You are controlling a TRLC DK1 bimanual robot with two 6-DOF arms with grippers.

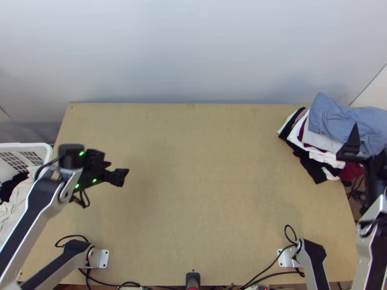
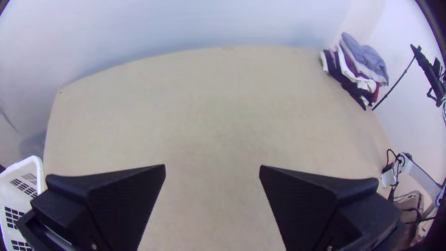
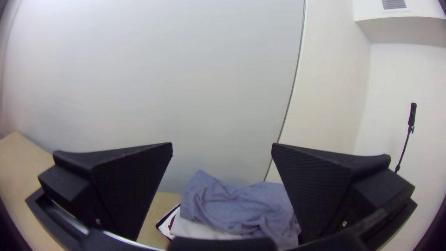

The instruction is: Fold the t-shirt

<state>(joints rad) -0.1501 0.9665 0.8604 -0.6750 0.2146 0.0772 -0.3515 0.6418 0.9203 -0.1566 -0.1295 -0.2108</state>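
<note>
Top view puts a blue-grey garment (image 1: 329,116), the likeliest t-shirt here though its cut cannot be confirmed, on the clothes pile (image 1: 314,150) just beyond the right end effector (image 3: 222,145). It lies loosely doubled and rumpled, its long axis running roughly crosswise, from a blunt corner on the inner side to folds leading outward beyond the end effector; which end is the collar, I cannot tell. Being topmost, it was probably stacked as finished work, the pile kept at the side to leave folding room.

That end effector has its fingers spread wide, pinching nothing, perhaps having let go or about to square the pile. Across the bench (image 1: 203,193), the left end effector (image 2: 212,166) is likewise spread with nothing between its fingers. On its outer side, beside the bench, a white basket (image 1: 47,154) holds bunched pale cloth (image 1: 17,210), presumably within that arm's reach so another garment can be fetched.
</note>
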